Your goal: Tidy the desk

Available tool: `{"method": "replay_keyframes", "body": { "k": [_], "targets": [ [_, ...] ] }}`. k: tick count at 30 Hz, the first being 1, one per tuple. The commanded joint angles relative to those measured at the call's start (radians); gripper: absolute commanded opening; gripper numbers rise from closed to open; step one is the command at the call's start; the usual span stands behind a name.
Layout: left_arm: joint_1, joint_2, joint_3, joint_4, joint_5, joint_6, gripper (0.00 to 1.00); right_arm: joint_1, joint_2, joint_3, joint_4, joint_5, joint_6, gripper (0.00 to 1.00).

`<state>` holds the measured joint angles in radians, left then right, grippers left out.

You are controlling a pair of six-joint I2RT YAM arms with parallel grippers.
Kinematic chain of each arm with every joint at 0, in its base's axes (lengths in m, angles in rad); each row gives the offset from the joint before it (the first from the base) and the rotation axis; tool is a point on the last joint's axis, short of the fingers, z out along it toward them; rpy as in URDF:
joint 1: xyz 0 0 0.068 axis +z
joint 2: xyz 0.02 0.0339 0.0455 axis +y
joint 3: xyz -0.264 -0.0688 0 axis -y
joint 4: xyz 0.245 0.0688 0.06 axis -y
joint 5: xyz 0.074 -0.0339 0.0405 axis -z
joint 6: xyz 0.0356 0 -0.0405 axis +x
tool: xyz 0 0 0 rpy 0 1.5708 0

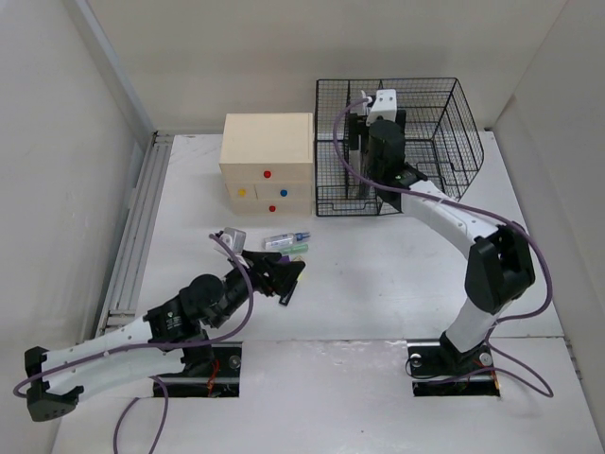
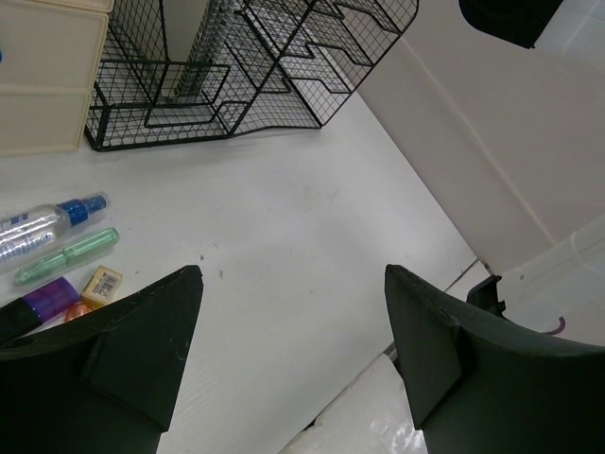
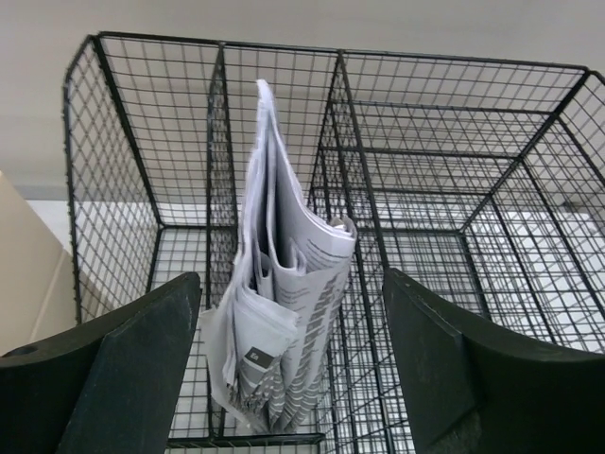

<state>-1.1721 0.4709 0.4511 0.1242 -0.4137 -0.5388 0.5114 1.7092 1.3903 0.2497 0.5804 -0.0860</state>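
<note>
Left tool [image 2: 293, 279]: spread wide, gripping nothing, hovering well above the white surface [image 2: 312, 218] stretching beneath and ahead. Ahead-left of it, lying on that surface: clear bottle [image 2: 47, 222], green pen [image 2: 71, 253], small eraser [image 2: 101, 284]. Right tool [image 3: 291, 279]: likewise spread, pinching nothing, reaching into the black wire organizer [image 3: 425, 142]. Straight ahead, in line with the gap between its fingers: sheaf of papers [image 3: 284, 312], upright in a slot.
</note>
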Motion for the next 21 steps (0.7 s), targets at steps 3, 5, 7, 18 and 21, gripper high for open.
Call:
{"method": "replay_keyframes", "body": {
  "k": [3,5,7,18,21],
  "targets": [
    [-0.006,-0.021,0.001,-0.011,0.009,0.005,0.75,-0.022,-0.046,0.012,-0.029,0.048,-0.006,0.81],
    [-0.006,-0.021,0.014,-0.02,0.0,0.014,0.75,-0.031,-0.057,0.012,-0.029,0.049,-0.006,0.81],
    [-0.006,-0.031,0.024,-0.047,-0.036,0.014,0.75,-0.031,-0.085,0.012,-0.029,0.032,-0.015,0.81],
    [0.005,0.06,0.181,-0.109,-0.465,-0.017,0.72,-0.025,-0.371,0.01,-0.177,-0.52,-0.175,1.0],
    [0.034,0.13,0.192,-0.061,-0.511,-0.016,0.52,-0.044,-0.39,0.025,-0.326,-0.88,-0.166,0.95]
  ]
}}
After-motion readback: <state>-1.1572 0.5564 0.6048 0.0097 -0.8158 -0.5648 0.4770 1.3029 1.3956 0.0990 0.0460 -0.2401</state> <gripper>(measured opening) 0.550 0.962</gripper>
